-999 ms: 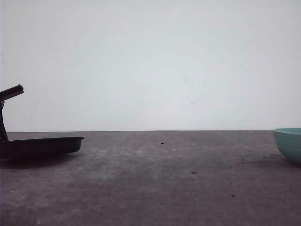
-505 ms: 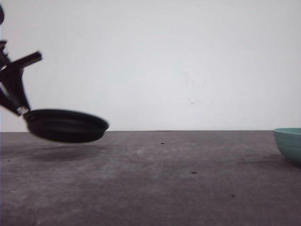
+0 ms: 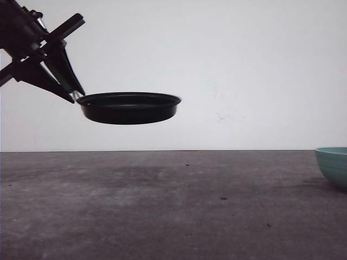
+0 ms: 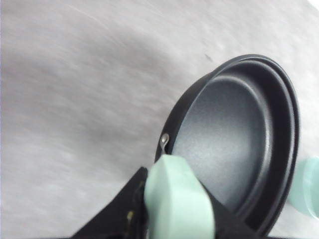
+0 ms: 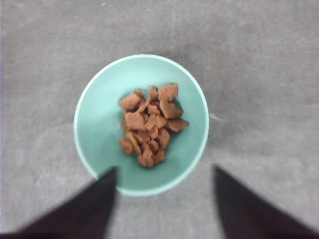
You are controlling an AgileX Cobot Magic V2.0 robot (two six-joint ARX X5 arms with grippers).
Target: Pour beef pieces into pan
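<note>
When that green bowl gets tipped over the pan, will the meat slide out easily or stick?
Probably tumbles out piecemeal: the beef pieces are separate small chunks heaped loosely. The bowl looks smooth inside, so little should cling. Some may bounce; the pan is shallow.

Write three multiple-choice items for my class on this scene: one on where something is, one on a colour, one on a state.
1. Where are the beef pieces?
A. In the pan
B. In the bowl
C. Scattered on the table

2. What colour is the pan's handle?
A. Pale mint green
B. Red
C. Yellow

3. What is the state of the pan?
A. Resting on the table
B. Upside down
C. Held in the air, empty

Answers:
1 B: the right wrist view shows the pieces heaped inside the teal bowl.
2 A: the left wrist view shows the mint handle between the left tool's fingers.
3 C: the front view shows it well above the table, and its inside is bare in the left wrist view.
</note>
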